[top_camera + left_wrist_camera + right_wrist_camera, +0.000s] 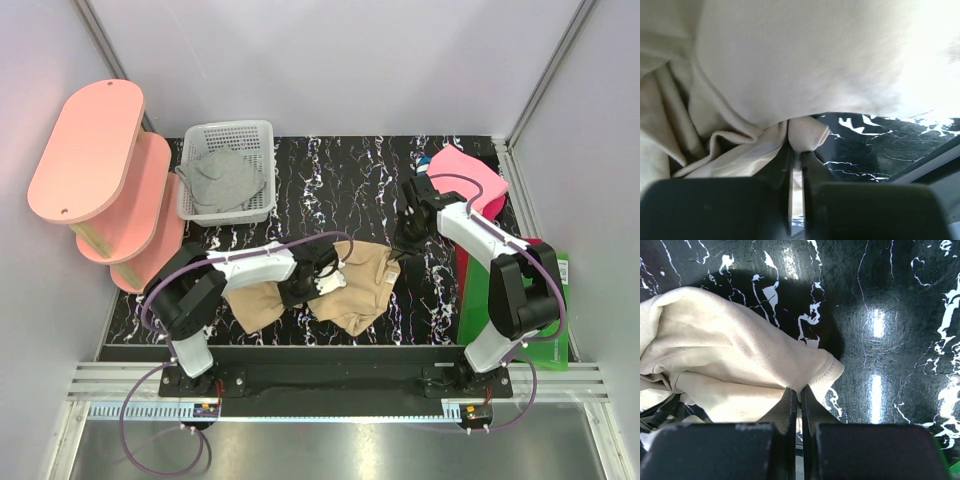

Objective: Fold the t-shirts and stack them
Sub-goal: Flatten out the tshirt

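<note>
Between the two sets of fingers the tan t-shirt (pixel 362 285) lies bunched on the black, white-veined worktop (pixel 330 175), just ahead of the arm bases. The left fingers (pixel 318 278) sit at the crumpled middle of the shirt, with cloth spread to both sides of them. From the left wrist, the left fingers (pixel 782 167) are drawn almost together, and a rounded fold of the tan t-shirt (pixel 790 75) is nipped at their tips. More cloth hangs in creases above and to their left.

The right fingers (pixel 405 245) meet the shirt's right-hand edge. From the right wrist, the right fingers (pixel 788 407) are closed, and a hemmed corner of the tan t-shirt (pixel 730 360) is pinched at their tips. The rest of the cloth trails off to their left, with bare worktop (pixel 880 315) to their right.

Far beyond the left fingers, a grey t-shirt (pixel 222 178) lies heaped in a white mesh basket (pixel 262 130), beside a pink shelf (pixel 90 150). Beyond the right fingers, at the far right of the worktop, lies a pink t-shirt (pixel 465 170). Nearer than them, on the right, a green sheet (pixel 550 320) shows behind the right arm.
</note>
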Motion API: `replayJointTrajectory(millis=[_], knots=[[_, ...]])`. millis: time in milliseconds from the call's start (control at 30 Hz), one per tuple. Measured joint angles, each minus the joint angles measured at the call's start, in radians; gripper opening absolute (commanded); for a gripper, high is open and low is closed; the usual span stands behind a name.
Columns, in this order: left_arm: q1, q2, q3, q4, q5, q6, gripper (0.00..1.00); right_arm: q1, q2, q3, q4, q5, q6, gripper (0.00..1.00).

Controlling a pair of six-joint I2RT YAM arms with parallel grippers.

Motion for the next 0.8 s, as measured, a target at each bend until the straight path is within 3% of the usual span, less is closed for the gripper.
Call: replayJointTrajectory(millis=[200,500,667,800], knots=[[0.073,-0.092,-0.027,-0.029,-0.009,0.017,0.00,0.000,-0.040,0.002,-0.008,0.004,-0.002,0.00],[0.347,-0.703,0.117,-0.254,-0.104,0.111,0.02,0.000,-0.228,0.063,-0.077,0.030,-0.007,0.00],[0.354,-0.964,0.030,-0.414,-0.169,0.145,0.00,0.000,-0.385,0.047,-0.114,0.027,0.000,0.00],[0.355,-1.032,-0.015,-0.506,-0.209,0.156,0.00,0.000,-0.529,0.030,-0.169,0.010,0.008,0.00]])
